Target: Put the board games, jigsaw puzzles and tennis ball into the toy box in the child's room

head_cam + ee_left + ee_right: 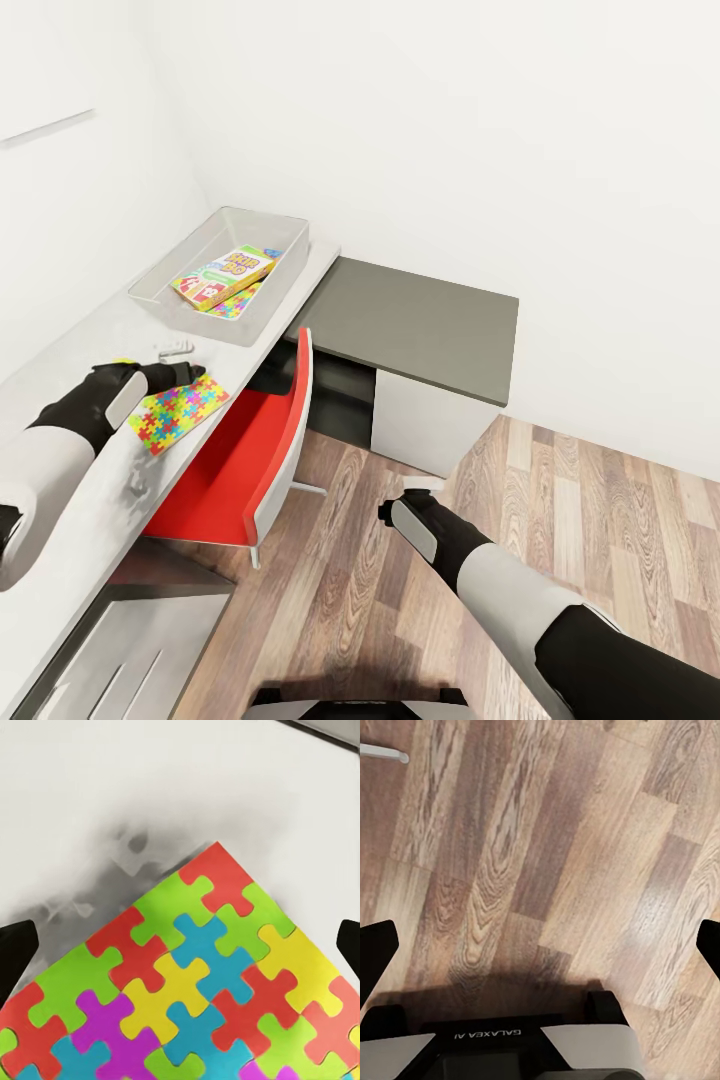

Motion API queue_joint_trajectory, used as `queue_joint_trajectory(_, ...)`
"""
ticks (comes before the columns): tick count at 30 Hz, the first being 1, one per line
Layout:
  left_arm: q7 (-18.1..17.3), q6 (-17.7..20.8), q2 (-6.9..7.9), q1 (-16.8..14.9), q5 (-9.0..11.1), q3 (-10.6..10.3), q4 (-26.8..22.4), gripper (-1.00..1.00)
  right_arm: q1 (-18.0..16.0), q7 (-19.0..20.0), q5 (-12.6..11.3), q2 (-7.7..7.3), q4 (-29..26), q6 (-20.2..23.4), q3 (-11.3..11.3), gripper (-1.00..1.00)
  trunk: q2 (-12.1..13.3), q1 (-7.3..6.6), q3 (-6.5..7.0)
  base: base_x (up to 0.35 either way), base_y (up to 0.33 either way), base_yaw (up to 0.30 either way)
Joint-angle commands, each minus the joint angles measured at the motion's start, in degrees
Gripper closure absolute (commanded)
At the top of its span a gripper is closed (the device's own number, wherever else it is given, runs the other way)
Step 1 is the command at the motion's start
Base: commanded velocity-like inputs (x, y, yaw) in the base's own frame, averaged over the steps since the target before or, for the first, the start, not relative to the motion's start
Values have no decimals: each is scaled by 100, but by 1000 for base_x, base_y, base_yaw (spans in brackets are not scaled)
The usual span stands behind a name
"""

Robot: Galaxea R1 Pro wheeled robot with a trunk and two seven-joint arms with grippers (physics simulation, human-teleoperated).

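**Clearance: desk and floor**

Bare desk [80, 345] surface lies open between the puzzle [180, 405] and the toy box [225, 275], which sits at 1 o'clock from the puzzle. One small pale item [172, 349], too small to identify, lies in that gap. The box is open-topped; a board game [228, 275] covers part of its floor. The red chair [262, 450], tucked against the desk edge, blocks approach at 4 o'clock of the puzzle. The dark lower table [420, 325] at 3 o'clock of the box is bare. Wood floor [560, 500] around the right gripper [540, 945] is unobstructed; its fingers are spread wide.
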Motion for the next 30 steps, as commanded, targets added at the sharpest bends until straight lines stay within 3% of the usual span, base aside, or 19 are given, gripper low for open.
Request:
queue_joint_trajectory(1,-9,17,2,-2,9,-24,2,-100,-7,-39,-30,0,-2,21,33,-100,-9,3,-8,0,0,0)
queue_joint_trajectory(30,-3,-8,-56,74,-13,-24,88,-100,-7,-39,-30,0,-2,29,33,-100,-9,3,-8,0,0,0)
